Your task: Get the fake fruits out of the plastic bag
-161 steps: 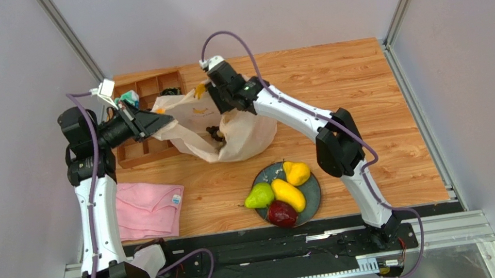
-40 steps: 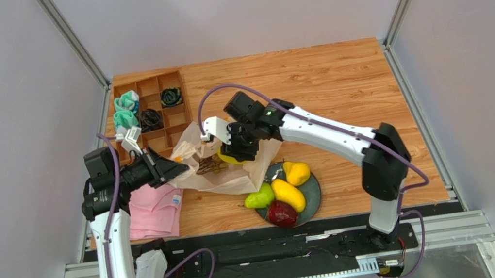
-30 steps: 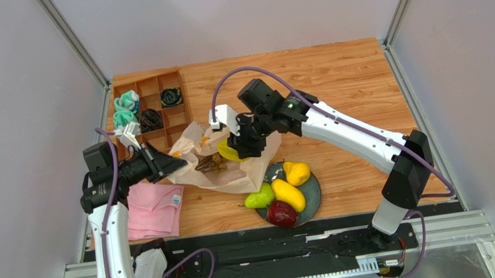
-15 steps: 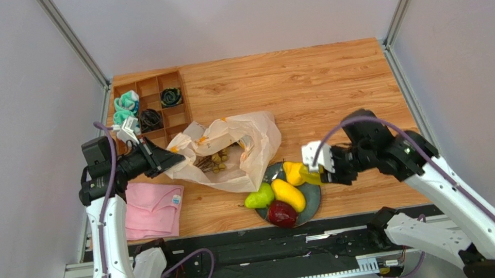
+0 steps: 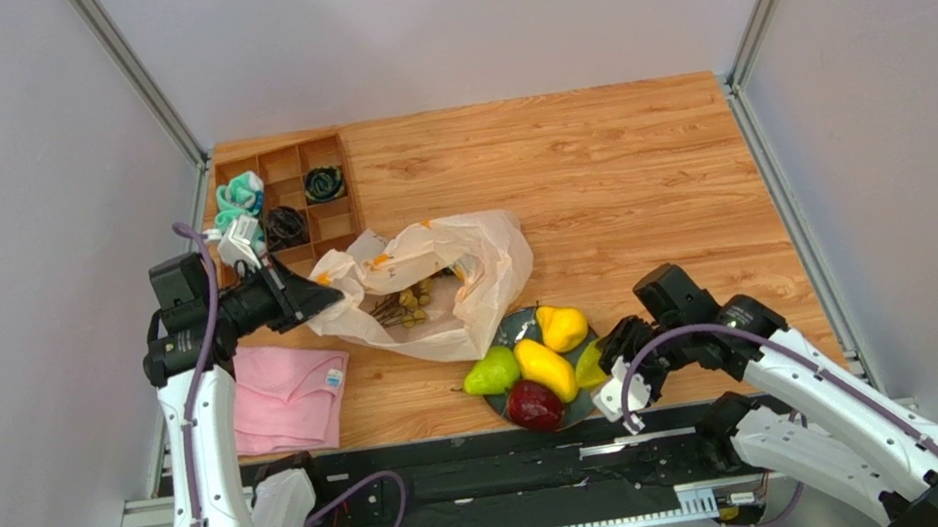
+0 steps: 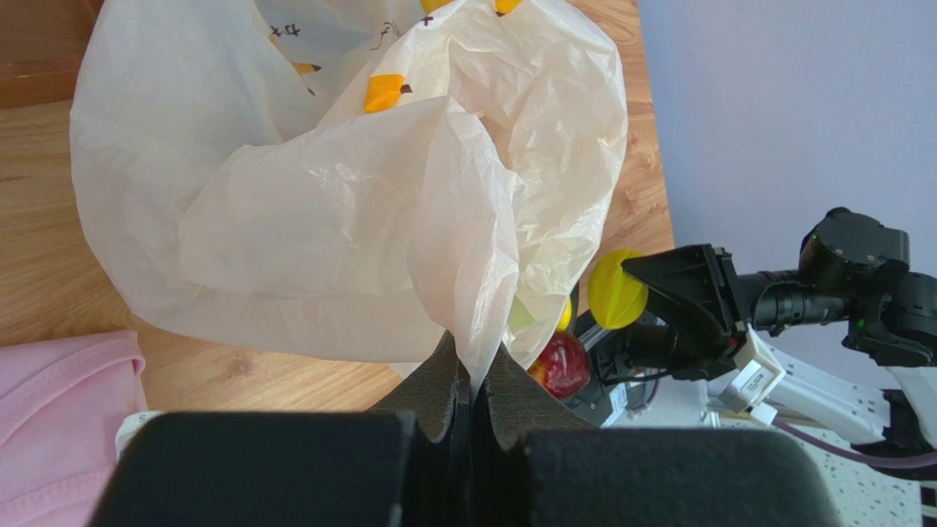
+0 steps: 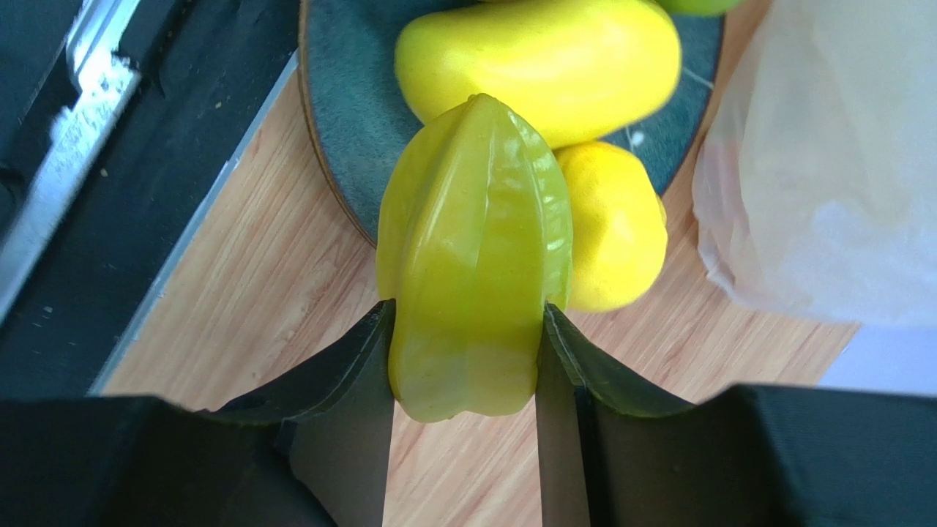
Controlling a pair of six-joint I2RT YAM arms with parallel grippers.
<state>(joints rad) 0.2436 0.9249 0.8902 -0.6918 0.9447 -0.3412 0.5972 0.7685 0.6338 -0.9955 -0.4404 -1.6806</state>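
Note:
The cream plastic bag (image 5: 436,283) printed with bananas lies open on the table, a pale grape bunch (image 5: 408,303) showing in its mouth. My left gripper (image 5: 312,294) is shut on the bag's left edge; in the left wrist view (image 6: 471,379) the bag (image 6: 330,198) hangs from its jaws. My right gripper (image 5: 604,362) is shut on a ridged yellow-green starfruit (image 7: 475,253) at the right rim of the dark plate (image 5: 599,391). On the plate lie a green pear (image 5: 491,373), a yellow mango (image 5: 545,368), a yellow pear and a dark red apple (image 5: 534,405).
A wooden compartment tray (image 5: 335,214) with rolled teal and black socks stands at the back left. A folded pink cloth (image 5: 285,396) lies at the front left. A black rail (image 5: 461,449) runs along the table's near edge.
My right gripper took the yellow-green fruit out of the bag, swung it right and down, and now holds it at the plate's right rim. My left gripper still holds the bag's edge.

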